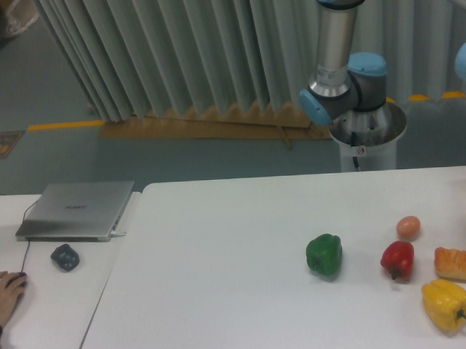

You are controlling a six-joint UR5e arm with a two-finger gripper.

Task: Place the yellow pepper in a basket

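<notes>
**Yellow pepper sitting at the front right**

Yellow pepper [446, 305] is on the white table [221, 282], just in front of the red pepper [397, 259], green pepper [324, 255] further left. Gripper's out of frame, so can't tell the jaws; nothing's touching the pepper.

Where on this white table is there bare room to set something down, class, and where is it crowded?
Free: the wide stretch of table between its left edge and the green pepper, and the back strip ahead of the robot base. Crowded: the right front corner, where the red pepper, egg, bread and yellow pepper cluster.
</notes>
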